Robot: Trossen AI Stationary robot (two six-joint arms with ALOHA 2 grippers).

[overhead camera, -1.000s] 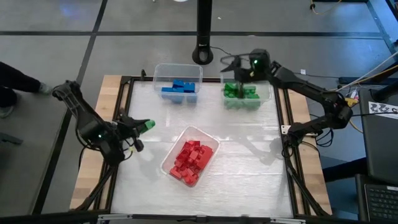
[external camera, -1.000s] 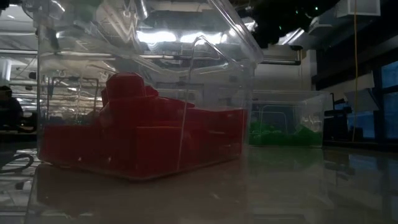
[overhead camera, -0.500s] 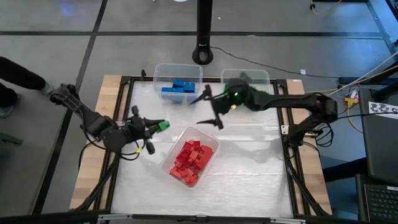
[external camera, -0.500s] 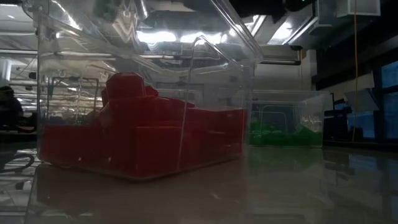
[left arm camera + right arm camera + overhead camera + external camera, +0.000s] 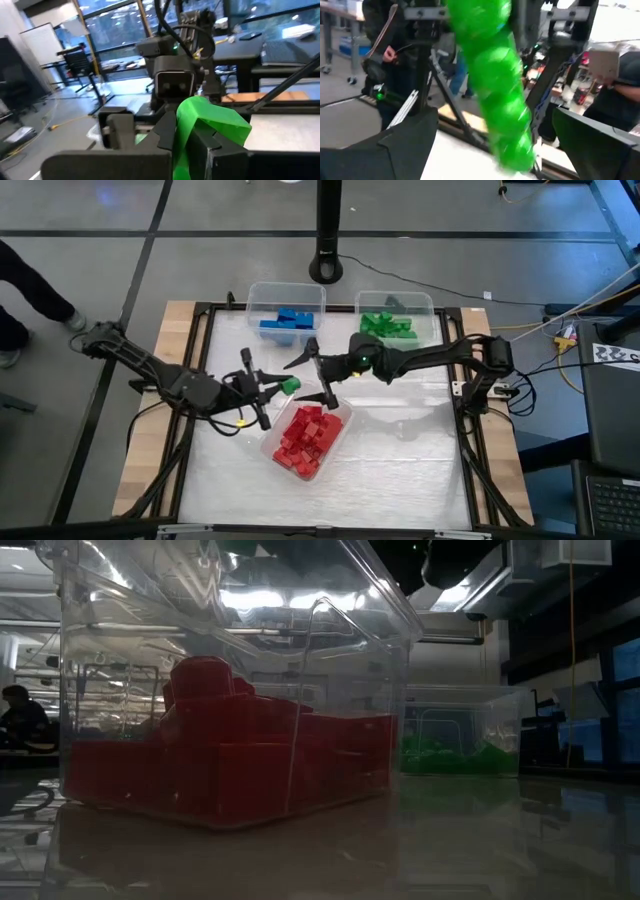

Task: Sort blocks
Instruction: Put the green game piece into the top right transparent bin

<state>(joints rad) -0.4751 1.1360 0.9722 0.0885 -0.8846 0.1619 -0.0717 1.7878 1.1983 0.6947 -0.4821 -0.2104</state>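
My left gripper (image 5: pixel 282 388) hovers over the table's middle, just left of the red bin, shut on a green block (image 5: pixel 291 384). In the left wrist view the block (image 5: pixel 212 120) stands up between my fingers, with the right arm's wrist facing it. My right gripper (image 5: pixel 306 380) is open wide and points toward the table's left, its fingertips on either side of that block without touching it. In the right wrist view the block (image 5: pixel 492 80) shows ahead between the spread fingers. Red blocks (image 5: pixel 305 432), blue blocks (image 5: pixel 288 320) and green blocks (image 5: pixel 392 326) lie in separate clear bins. My left gripper pinches the green block by its lower end (image 5: pixel 187 142) between the two fingers. The fingers come roughly level from the table's left. The block is lifted clear of the table and sticks out beyond the fingertips toward the right gripper.
The red bin (image 5: pixel 341 406) sits just below and right of both grippers; in the low view it (image 5: pixel 60 690) fills the foreground. The blue bin (image 5: pixel 252 298) and green bin (image 5: pixel 430 305) stand at the far edge. A person's legs (image 5: pixel 25 300) show beyond the table's left.
My left gripper has carried the green block from the table's left side toward the middle. My right gripper has left the green bin at the far edge and swung toward the near left, ending right in front of the held block.
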